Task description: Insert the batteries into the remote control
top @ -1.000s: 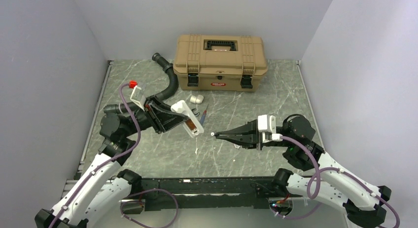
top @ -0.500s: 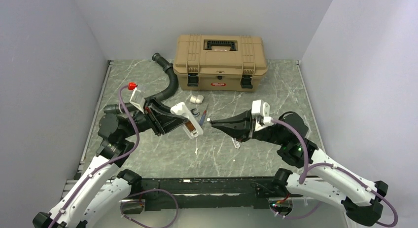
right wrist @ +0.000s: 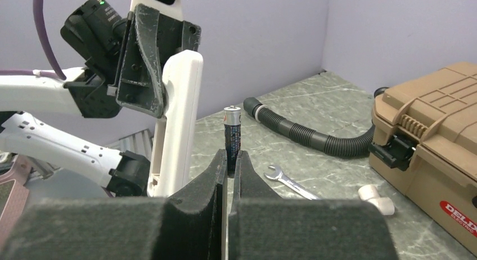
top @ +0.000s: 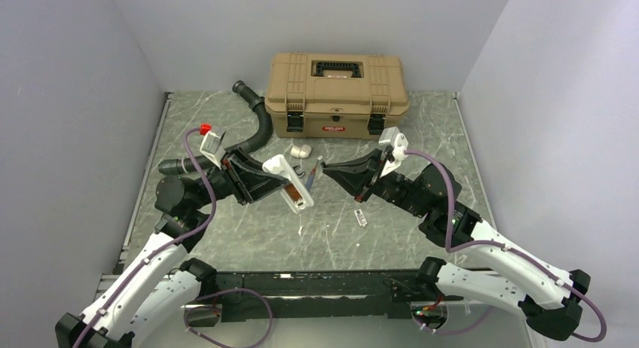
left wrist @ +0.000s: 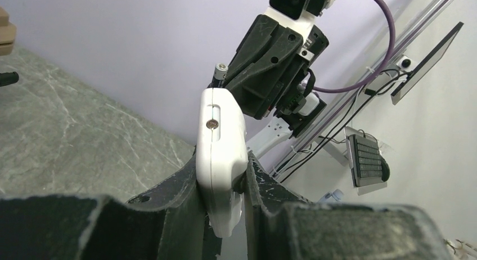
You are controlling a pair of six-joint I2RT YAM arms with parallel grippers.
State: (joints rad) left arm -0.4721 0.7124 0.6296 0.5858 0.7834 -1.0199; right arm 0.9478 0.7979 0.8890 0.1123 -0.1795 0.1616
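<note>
Two arms are meeting in mid-air for a battery fit.
Aloft, the left gripper (left wrist: pixel 225 188) is clamping the remote control (top: pixel 290 184), open bay (top: pixel 291 192) facing 6 o'clock to receive the cell; the right gripper (right wrist: pixel 229 165) is pinching a battery (right wrist: pixel 232 137) by its base, having swung from the remote's 4 o'clock to 2 o'clock within a second.

Left arm (top: pixel 143 273) and right arm (top: pixel 497 269): white shells over black joints, a purple cable (top: pixel 203 205) looping along each. Left gripper (top: pixel 280 179) and right gripper (top: pixel 327 168) are black wedges carrying white camera blocks (top: pixel 393 141). A red cap (top: pixel 204 128) sits at ten o'clock of the left block.
</note>
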